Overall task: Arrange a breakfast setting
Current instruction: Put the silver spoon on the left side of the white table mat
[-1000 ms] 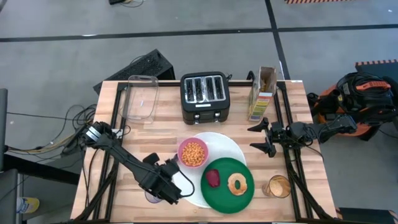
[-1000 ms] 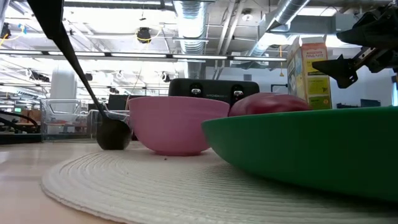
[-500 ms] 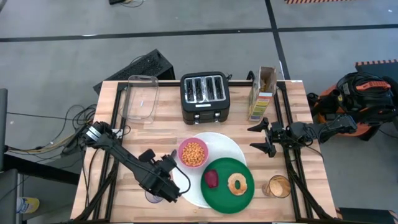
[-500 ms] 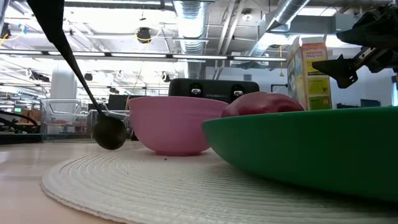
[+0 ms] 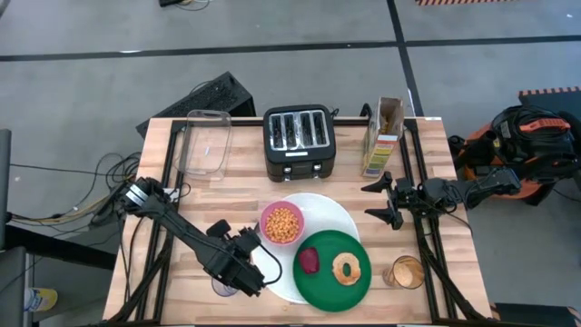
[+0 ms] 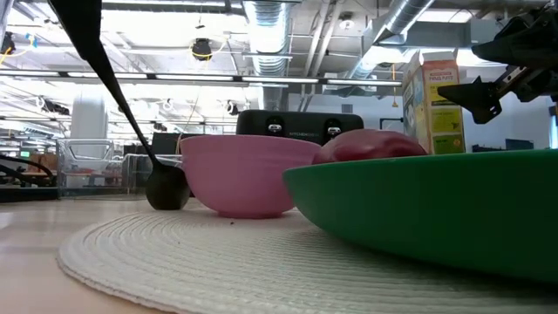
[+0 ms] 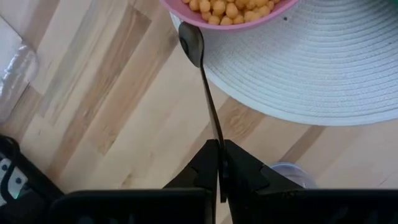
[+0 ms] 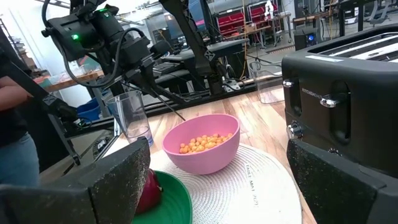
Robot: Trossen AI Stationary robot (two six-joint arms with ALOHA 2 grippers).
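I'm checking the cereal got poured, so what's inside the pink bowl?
The pink bowl holds small round orange-yellow cereal balls, heaped low. Anything under them is covered. The spoon sits outside, beside its rim.

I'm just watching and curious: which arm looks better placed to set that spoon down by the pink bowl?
Probably the left. Its end effector is shut on the spoon, whose tip sits right beside the pink bowl. The right end effector hangs open near the cereal box, holding nothing.

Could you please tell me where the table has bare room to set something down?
Bare wood lies between the clear container and the left gripper, and between the toaster and white plate. The front is crowded.
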